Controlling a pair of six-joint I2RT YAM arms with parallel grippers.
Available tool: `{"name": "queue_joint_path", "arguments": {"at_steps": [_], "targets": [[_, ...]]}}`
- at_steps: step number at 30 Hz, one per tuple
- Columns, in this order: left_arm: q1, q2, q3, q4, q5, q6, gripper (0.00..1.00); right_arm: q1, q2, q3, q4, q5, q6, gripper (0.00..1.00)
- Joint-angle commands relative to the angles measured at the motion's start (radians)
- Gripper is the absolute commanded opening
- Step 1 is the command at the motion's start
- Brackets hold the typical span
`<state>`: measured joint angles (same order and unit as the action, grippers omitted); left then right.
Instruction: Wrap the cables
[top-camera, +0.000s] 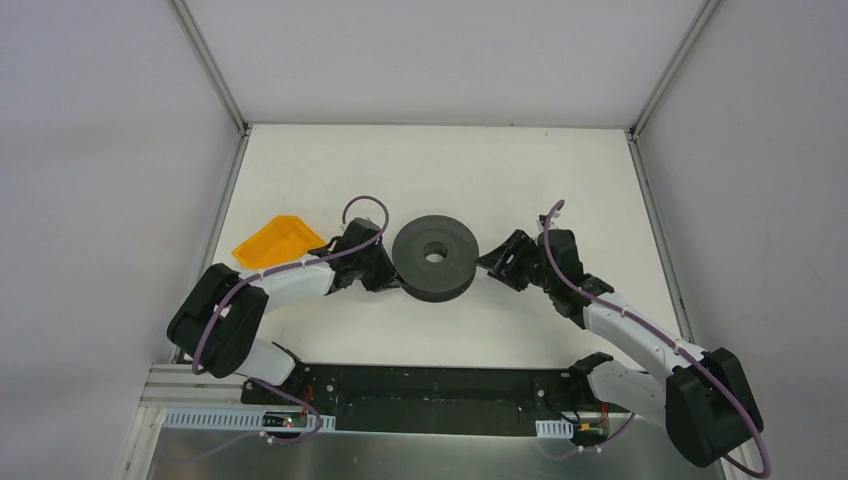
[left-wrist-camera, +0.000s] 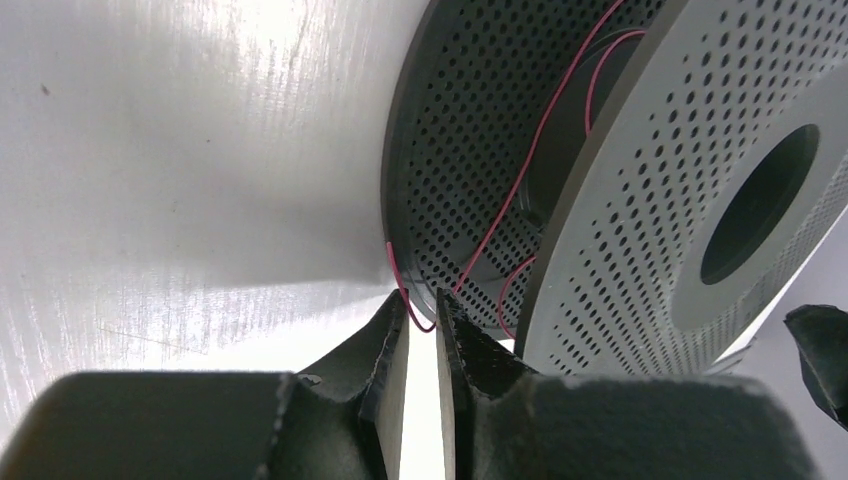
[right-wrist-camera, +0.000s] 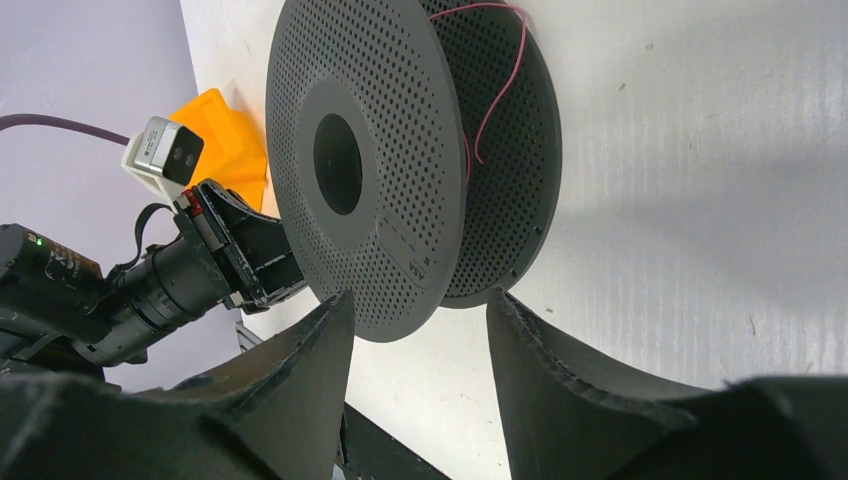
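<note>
The thin reddish-brown wire (left-wrist-camera: 500, 215) hung in loose strands between the two perforated flanges of a dark grey plastic spool (top-camera: 434, 257) at the middle of the white table (top-camera: 440, 160). One loop of it dipped into the narrow gap of the left gripper (left-wrist-camera: 421, 320). The right gripper (right-wrist-camera: 420, 300) gaped wide and empty beside the spool's rim. With the jaws only nearly closed, the fine wire could probably slip free, and the slack turns could spill off the core.
</note>
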<state>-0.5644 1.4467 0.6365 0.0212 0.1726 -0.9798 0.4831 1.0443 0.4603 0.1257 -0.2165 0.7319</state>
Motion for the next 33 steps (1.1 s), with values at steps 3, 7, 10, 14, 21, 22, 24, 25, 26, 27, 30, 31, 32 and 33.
{"name": "queue_joint_path", "arguments": {"at_steps": [3,7,10,14,21,22,24,25,26,27,30,31,32,33], "targets": [[-0.029,-0.038,-0.032,0.020,-0.022,-0.031,0.15,0.017,-0.061,0.014,0.002,0.041,0.001,0.54],[-0.046,-0.054,-0.051,0.022,-0.036,-0.038,0.17,0.026,-0.095,0.019,-0.029,0.067,-0.008,0.54],[-0.067,-0.073,-0.064,0.022,-0.052,-0.046,0.20,0.046,-0.112,0.029,-0.059,0.101,-0.022,0.54],[-0.074,-0.130,-0.085,0.018,-0.085,-0.044,0.24,0.130,-0.136,0.066,-0.112,0.206,-0.064,0.53],[-0.072,-0.257,-0.084,-0.085,-0.205,-0.004,0.30,0.366,-0.125,0.184,-0.188,0.469,-0.201,0.53],[-0.071,-0.285,-0.086,-0.101,-0.230,0.003,0.32,0.403,-0.109,0.199,-0.183,0.501,-0.227,0.53],[-0.065,-0.333,-0.085,-0.143,-0.275,0.016,0.36,0.479,-0.069,0.233,-0.160,0.556,-0.287,0.53],[-0.053,-0.357,-0.082,-0.166,-0.296,0.019,0.37,0.516,-0.042,0.249,-0.142,0.576,-0.323,0.53],[-0.035,-0.379,-0.073,-0.200,-0.313,0.020,0.38,0.553,-0.015,0.269,-0.132,0.589,-0.365,0.53],[-0.007,-0.403,-0.062,-0.238,-0.324,0.021,0.39,0.585,0.022,0.292,-0.105,0.603,-0.415,0.53],[0.132,-0.474,-0.014,-0.332,-0.298,0.084,0.40,0.685,0.149,0.395,-0.099,0.650,-0.603,0.53],[0.182,-0.496,0.006,-0.363,-0.289,0.111,0.41,0.716,0.191,0.438,-0.100,0.655,-0.704,0.53],[0.224,-0.522,0.030,-0.390,-0.285,0.139,0.41,0.743,0.239,0.470,-0.104,0.661,-0.791,0.52],[0.261,-0.544,0.055,-0.416,-0.285,0.167,0.42,0.762,0.286,0.513,-0.115,0.660,-0.853,0.53]]}}
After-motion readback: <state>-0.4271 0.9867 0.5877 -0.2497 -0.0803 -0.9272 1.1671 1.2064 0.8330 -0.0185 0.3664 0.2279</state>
